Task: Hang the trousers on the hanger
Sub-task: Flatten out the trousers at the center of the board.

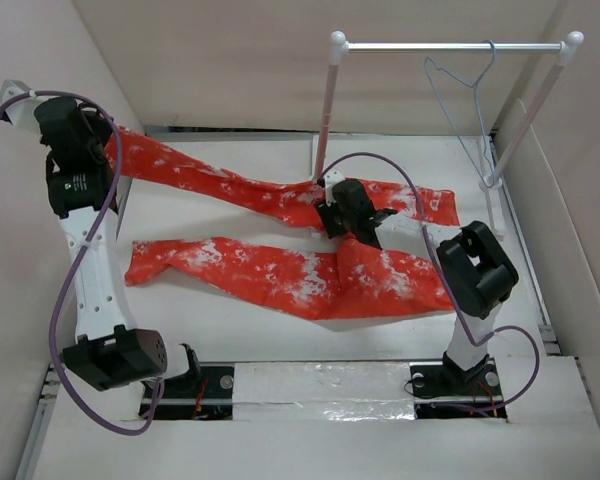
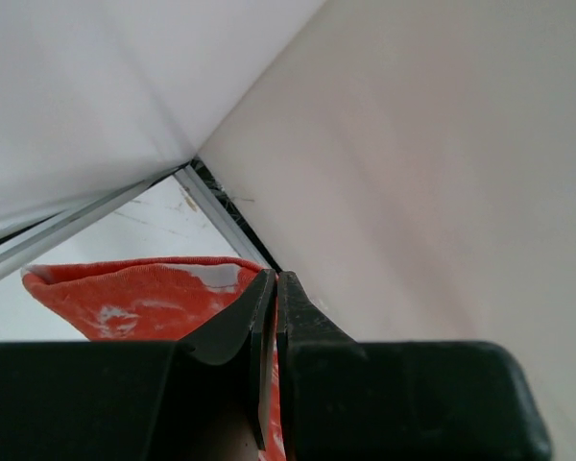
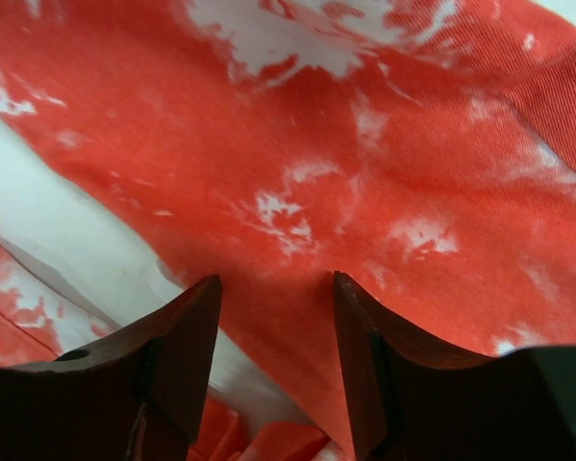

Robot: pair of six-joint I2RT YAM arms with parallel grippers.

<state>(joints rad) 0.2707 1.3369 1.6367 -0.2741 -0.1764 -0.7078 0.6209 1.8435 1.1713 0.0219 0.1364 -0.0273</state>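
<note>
left jaws clamp a raised leg end of the trousers (image 1: pixel 280 270), spread across the desk (image 1: pixel 220 225), while right jaws hang open over the crotch, a firm grip there likely needed before reaching the hanger (image 1: pixel 469 85) on the rail (image 1: pixel 450 46).

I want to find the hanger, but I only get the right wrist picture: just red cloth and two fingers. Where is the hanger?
Observer: The hanger hangs by its hook on the rail's crossbar, at the far right, with nothing on it, apart from the trousers.
Operator: Is my other arm doing anything?
Observer: Yes. The left gripper is shut on the end of one trouser leg, raised near the left wall.
Operator: And where on the table is my right one?
Observer: The right gripper is open over the far leg, close to the foot of the rail pole that stands away from the hanger.
</note>
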